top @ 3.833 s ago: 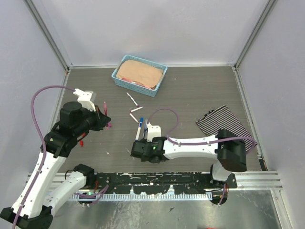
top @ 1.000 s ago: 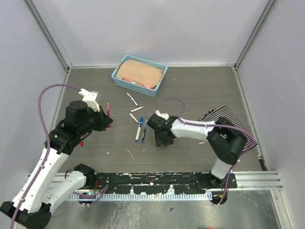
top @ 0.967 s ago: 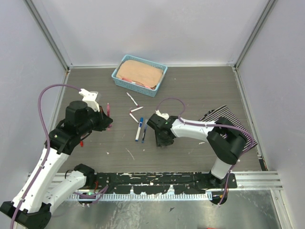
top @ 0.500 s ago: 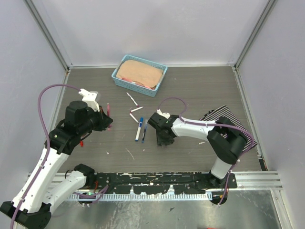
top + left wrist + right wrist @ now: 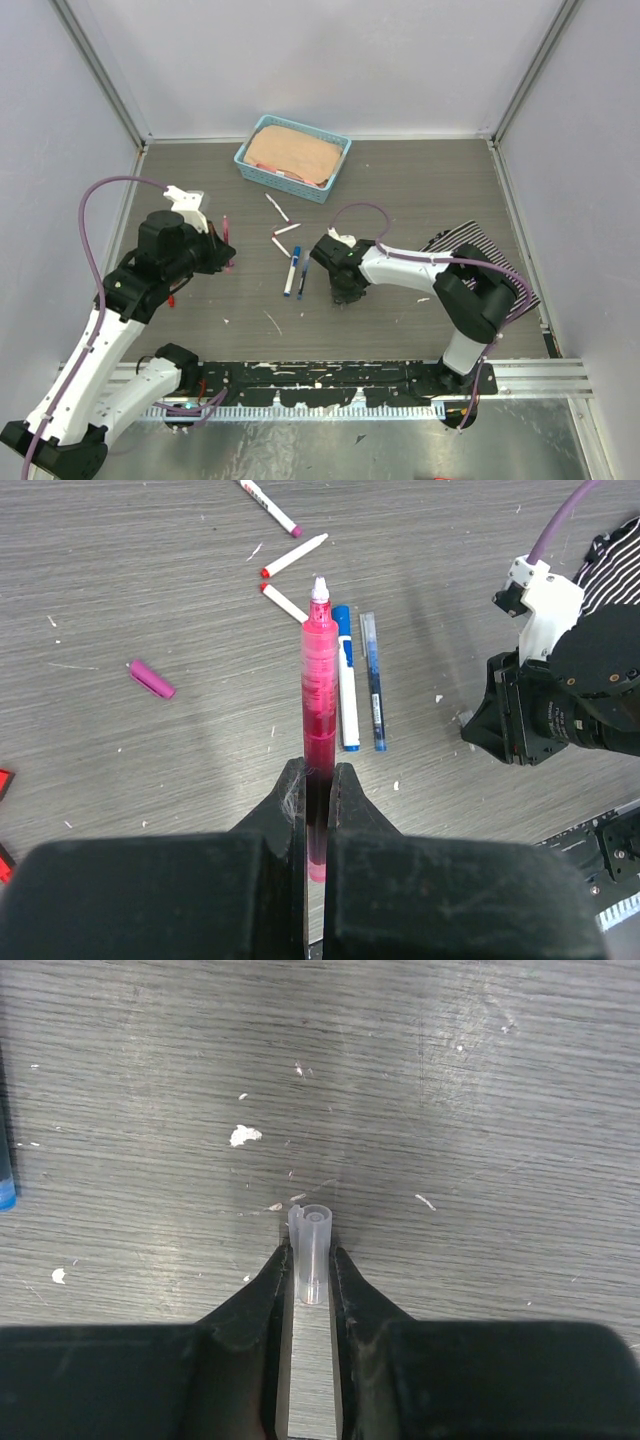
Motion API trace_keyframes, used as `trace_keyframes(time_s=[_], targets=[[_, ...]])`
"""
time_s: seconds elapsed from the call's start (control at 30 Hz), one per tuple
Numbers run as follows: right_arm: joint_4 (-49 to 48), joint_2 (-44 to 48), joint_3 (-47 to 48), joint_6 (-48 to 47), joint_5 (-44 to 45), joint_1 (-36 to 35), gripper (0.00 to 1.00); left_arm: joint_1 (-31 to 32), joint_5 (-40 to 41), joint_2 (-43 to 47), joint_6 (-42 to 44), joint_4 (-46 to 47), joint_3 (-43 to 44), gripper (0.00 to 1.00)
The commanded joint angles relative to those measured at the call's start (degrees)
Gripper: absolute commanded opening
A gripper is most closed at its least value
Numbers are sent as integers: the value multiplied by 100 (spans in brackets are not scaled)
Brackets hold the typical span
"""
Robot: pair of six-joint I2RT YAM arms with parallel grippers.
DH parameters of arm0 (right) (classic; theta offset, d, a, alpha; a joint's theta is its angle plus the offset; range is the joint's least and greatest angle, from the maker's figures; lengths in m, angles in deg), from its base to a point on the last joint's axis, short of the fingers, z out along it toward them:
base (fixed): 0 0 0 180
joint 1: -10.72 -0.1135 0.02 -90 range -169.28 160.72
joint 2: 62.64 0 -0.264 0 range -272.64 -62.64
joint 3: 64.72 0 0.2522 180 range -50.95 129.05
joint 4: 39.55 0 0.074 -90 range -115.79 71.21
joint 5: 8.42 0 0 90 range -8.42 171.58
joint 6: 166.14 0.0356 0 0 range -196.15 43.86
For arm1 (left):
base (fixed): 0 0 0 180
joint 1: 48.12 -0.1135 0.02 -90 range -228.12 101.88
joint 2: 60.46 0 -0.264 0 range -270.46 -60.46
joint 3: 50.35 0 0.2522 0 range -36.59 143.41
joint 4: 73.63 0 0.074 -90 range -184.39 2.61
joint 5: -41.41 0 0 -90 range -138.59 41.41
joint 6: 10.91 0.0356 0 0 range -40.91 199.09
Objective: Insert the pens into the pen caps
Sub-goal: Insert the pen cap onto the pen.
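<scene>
My left gripper (image 5: 318, 770) is shut on a pink pen (image 5: 320, 695), which sticks out forward with its white tip uncovered; from above this pen (image 5: 226, 233) hangs over the table's left side. My right gripper (image 5: 311, 1260) is shut on a small clear pen cap (image 5: 312, 1245) that lies on its side on the table, one end forward. In the top view the right gripper (image 5: 345, 293) is low at the table's middle. A magenta cap (image 5: 152, 679) lies loose. A blue-capped pen (image 5: 346, 680) and a dark blue pen (image 5: 373, 680) lie side by side, with white red-tipped pens (image 5: 295, 555) beyond them.
A blue basket (image 5: 245, 160) with tan contents stands at the back. A striped cloth (image 5: 470, 255) lies at the right. More white pens (image 5: 277, 207) lie between the basket and the arms. Something red (image 5: 4, 780) shows at the left wrist view's left edge.
The right gripper's jaws have closed onto the clear cap, and its arm has moved across and down. The left arm holds the pink pen as before.
</scene>
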Motion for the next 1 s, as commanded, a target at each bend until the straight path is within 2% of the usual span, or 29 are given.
trace_keyframes(time_s=[0.0,0.13,0.27,0.5,0.63,0.8,0.97], targets=[[-144,176,-162,-191,3,51,11,6,-38,-41,-59,196,112,0],[-293,709,-329,-241,-3,85,8,10,-229,-57,-165,324,8,0],[-550,1652,-550,-340,49,117,7,248,-458,-163,-461,611,-157,0],[-1120,3596,-769,-528,119,108,3,2230,582,-686,-854,1346,-209,0],[-1391,4347,-751,-662,245,108,1,3097,786,-1119,-885,1982,-139,0],[-1850,5082,-705,-611,603,108,1,3711,796,-1591,-779,2732,-72,0],[-2633,5621,-819,-336,782,108,0,3965,628,-1808,-728,3369,-32,0]])
